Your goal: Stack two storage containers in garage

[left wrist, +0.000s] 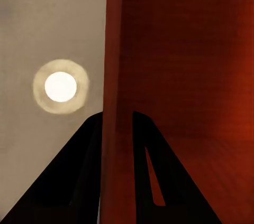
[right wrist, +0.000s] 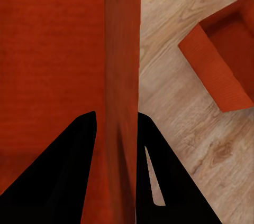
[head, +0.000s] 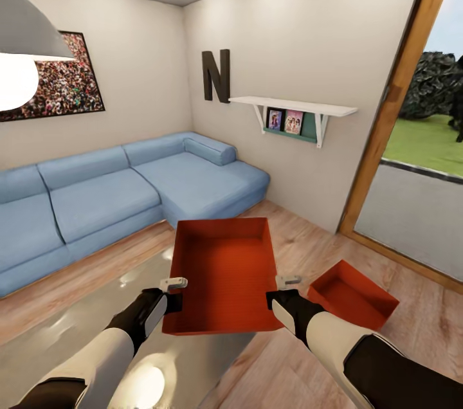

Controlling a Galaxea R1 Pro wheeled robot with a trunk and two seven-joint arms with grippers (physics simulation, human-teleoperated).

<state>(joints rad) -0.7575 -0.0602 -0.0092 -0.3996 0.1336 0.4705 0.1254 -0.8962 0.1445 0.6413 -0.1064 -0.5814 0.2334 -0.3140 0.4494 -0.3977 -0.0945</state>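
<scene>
Both claws gripped one storage container [head: 222, 274], held above the glass counter [head: 96, 306] in the living room. Left claw [left wrist: 117, 123] was closed across the container's left wall, one finger either side; right claw [right wrist: 117, 123] was likewise closed across the right wall.

The second container [head: 350, 293] sat on the wood floor [head: 411, 325], just beyond and outboard of the right claw.

Risks, as judged:
- Thin-wall pinches on opposite sides; uneven arm motion could twist the bin loose.
- Swinging right could clip the floor bin.
- Lowering could strike the counter beneath the left claw.

Room: the sofa [head: 128, 190] stood ahead and left of the claws, the glass door frame [head: 392, 94] far right. Open floor lay between them, ahead of the held bin.
</scene>
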